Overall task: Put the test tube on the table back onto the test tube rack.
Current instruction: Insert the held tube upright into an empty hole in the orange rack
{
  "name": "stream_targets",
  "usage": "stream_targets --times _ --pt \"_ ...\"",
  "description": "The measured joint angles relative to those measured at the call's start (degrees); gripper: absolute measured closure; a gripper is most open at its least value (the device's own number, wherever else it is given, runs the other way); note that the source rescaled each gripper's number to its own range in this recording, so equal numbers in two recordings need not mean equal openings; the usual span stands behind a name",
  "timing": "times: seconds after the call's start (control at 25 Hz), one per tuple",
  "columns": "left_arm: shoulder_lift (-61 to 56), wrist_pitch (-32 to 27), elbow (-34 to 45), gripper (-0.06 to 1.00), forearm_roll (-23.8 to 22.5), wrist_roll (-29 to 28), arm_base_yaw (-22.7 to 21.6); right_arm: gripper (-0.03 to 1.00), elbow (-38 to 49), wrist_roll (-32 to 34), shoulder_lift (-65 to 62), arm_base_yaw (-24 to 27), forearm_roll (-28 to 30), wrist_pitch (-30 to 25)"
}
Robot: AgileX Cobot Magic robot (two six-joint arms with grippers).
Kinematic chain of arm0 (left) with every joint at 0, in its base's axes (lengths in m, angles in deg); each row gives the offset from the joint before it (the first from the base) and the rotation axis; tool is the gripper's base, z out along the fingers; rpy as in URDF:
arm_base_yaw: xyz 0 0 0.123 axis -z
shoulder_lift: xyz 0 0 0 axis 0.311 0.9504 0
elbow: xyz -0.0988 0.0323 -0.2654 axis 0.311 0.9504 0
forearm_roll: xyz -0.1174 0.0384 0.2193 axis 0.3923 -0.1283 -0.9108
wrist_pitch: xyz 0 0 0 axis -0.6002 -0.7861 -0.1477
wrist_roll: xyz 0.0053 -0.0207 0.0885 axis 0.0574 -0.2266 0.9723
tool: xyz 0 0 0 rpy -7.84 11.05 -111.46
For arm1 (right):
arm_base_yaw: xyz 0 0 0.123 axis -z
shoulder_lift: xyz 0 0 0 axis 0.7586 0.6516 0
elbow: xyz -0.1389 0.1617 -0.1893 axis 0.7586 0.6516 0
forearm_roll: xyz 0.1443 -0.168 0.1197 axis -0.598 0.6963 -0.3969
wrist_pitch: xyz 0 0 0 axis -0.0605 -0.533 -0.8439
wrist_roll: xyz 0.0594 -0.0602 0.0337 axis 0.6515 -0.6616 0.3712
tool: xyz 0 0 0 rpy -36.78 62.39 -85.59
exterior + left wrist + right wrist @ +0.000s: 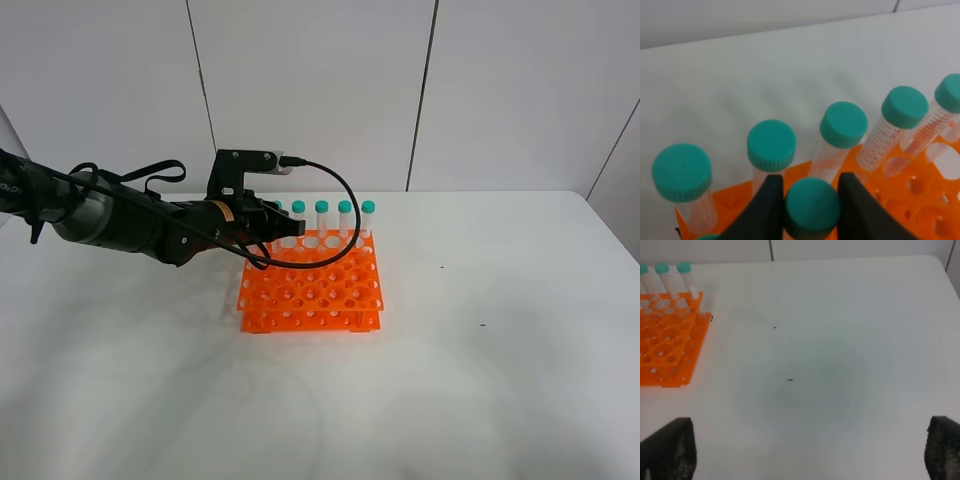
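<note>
Plain white matte tabletop [450, 390] fills the foreground, marked by two tiny dark specks [482, 324]. Of the right hand [805, 455] only two dark, rough-textured pads [667, 450] show. They are spread wide and hold nothing, above the tabletop and well apart from the rack.

Farther back sits one bright orange plastic rack [310, 290]. It is square and two-tiered, pierced by a grid of round holes, most of them unfilled.

The left hand [272, 222], black with a looping cable, reaches over the rack's far-left corner. Its two black fingers [767, 210] are clamped on the teal-green screw cap of one slim clear plastic test tube [812, 207]. The tube is held upright just in front of the far row. Its body and tip are hidden, so whether it sits in a hole cannot be told.

Behind it, five matching teal-capped tubes [843, 124] stand in the far row, their clear walls printed with fine graduations. The high view shows four of them plainly; the fifth is half hidden by the hand.

Farthest back are white wall panels [310, 90] with thin dark seams.
</note>
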Motion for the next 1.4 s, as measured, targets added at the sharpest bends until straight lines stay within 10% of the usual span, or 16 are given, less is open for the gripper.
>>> stream_targets --times 1.4 --pt "0.7 1.9 0.1 0.94 0.0 -2.7 -0.3 -0.03 0.0 0.0 0.0 0.0 0.0 0.0"
